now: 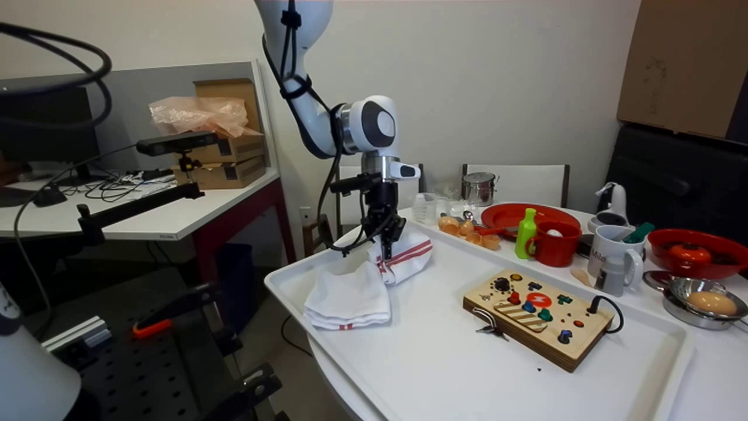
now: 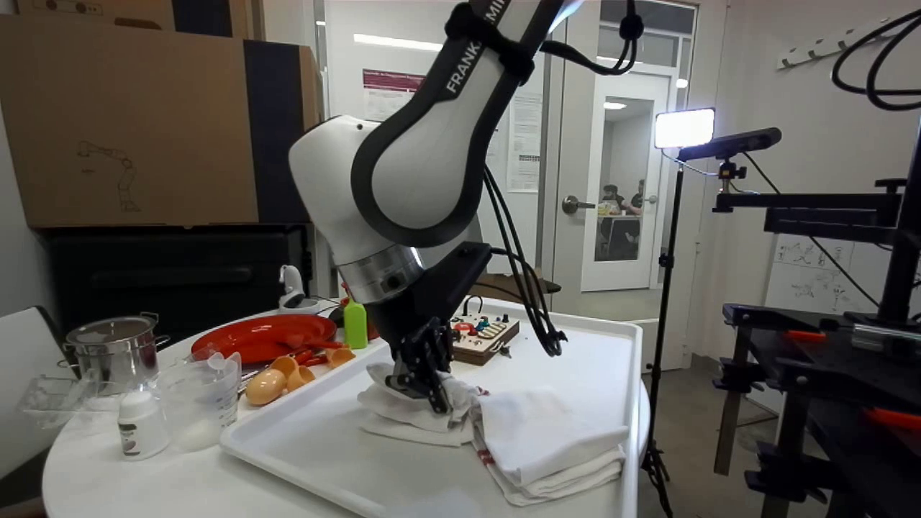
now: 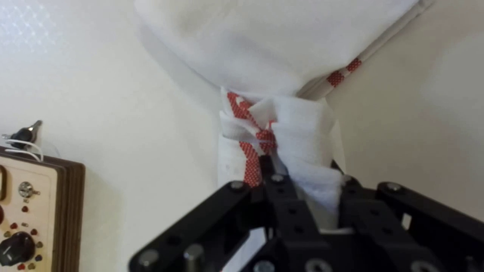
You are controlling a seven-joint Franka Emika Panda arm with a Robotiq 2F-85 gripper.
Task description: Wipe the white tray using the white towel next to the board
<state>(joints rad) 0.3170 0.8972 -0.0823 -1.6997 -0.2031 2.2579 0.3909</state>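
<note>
The white tray point(image 1: 432, 362) lies on the table and also shows in an exterior view point(image 2: 324, 442). A white towel with red stripes point(image 1: 412, 260) lies bunched on it; it shows in an exterior view point(image 2: 399, 424) and the wrist view point(image 3: 302, 128). My gripper point(image 1: 385, 248) points down at this towel, with a fold of cloth pinched between its fingers in the wrist view point(image 3: 302, 164). A second folded white towel point(image 1: 347, 298) lies touching the first, also in the wrist view point(image 3: 257, 45). The wooden board with knobs point(image 1: 537, 316) sits on the tray, apart from both towels.
Along the tray's far side in an exterior view stand eggshells point(image 1: 467, 231), a red plate point(image 1: 497, 213), a green bottle point(image 1: 526, 234), a red mug point(image 1: 555, 245) and a white mug point(image 1: 610, 251). A plastic measuring cup point(image 2: 201, 403) and metal pot point(image 2: 115, 349) stand beside the tray.
</note>
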